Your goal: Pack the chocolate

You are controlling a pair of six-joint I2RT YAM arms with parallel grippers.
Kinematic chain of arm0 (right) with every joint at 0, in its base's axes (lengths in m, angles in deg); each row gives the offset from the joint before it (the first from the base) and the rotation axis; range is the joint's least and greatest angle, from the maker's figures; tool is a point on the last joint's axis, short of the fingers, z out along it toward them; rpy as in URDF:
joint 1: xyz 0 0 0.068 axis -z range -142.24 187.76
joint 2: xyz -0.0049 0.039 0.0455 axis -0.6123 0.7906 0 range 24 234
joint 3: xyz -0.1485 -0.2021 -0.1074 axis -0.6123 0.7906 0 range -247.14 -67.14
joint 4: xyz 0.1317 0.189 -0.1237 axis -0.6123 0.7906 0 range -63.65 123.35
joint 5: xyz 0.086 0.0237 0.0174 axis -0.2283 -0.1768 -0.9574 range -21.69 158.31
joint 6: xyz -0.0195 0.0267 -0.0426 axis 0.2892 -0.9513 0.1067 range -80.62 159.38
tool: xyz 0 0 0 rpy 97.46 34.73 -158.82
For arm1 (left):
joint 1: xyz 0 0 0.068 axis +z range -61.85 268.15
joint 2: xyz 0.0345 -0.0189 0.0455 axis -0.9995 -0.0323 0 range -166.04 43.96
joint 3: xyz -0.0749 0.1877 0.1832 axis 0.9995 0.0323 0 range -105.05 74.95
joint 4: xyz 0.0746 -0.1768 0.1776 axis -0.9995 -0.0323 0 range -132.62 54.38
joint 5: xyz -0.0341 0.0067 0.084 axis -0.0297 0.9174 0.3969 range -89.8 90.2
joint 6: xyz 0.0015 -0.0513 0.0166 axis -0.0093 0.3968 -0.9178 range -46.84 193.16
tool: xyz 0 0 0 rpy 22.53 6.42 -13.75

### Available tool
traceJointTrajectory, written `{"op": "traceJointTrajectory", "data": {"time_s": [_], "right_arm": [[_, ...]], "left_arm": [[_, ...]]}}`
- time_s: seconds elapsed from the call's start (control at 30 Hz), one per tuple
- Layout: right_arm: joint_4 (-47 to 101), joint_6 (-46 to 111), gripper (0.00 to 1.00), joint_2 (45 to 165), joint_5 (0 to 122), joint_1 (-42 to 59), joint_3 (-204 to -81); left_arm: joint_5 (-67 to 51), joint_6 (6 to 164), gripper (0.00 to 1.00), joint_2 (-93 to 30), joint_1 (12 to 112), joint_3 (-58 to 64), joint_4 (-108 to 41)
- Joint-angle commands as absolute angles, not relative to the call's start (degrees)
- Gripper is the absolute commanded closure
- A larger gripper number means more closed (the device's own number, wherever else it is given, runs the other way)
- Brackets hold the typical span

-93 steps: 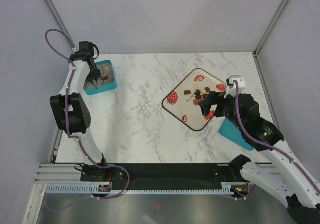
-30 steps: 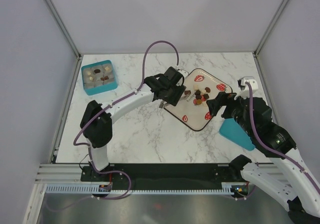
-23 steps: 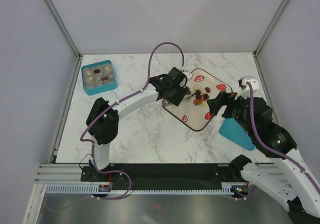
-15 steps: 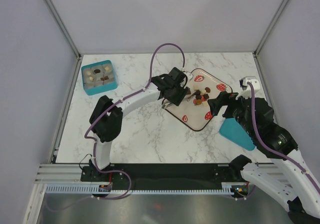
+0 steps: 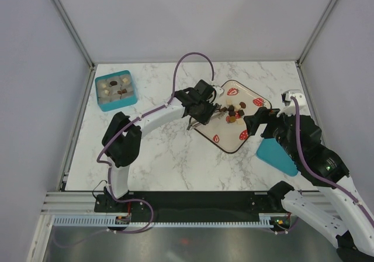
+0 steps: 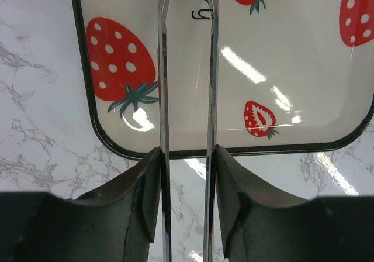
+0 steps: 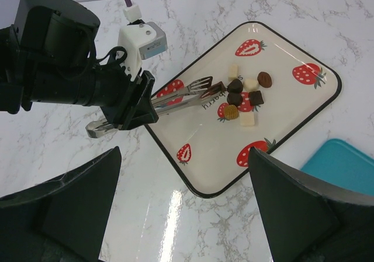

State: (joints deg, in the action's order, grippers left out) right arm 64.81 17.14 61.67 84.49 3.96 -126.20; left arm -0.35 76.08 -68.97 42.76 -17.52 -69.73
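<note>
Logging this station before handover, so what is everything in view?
plate: one, cream with red strawberry prints, right of centre
chocolate: about eight loose pieces, dark brown, mid brown, beige, mid-plate; more in the box
tongs: one, metal, tips over the plate
box: one, teal, four compartments, far left
flat panel: one, teal, likely a lid, near right
table: one, white marble
left gripper: jaws clamped on the tongs
right gripper: jaws wide open, empty, by the plate's right edge

Overhead plus both wrists, sharing tray [image 5: 228, 132]
</note>
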Motion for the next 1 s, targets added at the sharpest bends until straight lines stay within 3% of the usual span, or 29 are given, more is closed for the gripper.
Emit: {"op": "traceJointTrajectory", "data": {"time_s": [0.0, 0.7, 0.97], "right_arm": [[64.14, 16.97, 0.02, 61.62, 84.66, 3.83, -126.99], [63.88, 16.09, 0.02, 59.60, 84.22, 3.83, -126.11], [63.71, 15.65, 0.02, 59.51, 84.13, 3.83, -125.32]], "left_arm": [[-0.42, 76.32, 0.55, -64.50, 42.71, -17.51, -69.63], [2.14, 82.03, 0.67, -58.88, 44.55, -18.13, -75.96], [-1.73, 83.79, 0.57, -60.97, 45.17, -20.05, -74.47]]}}
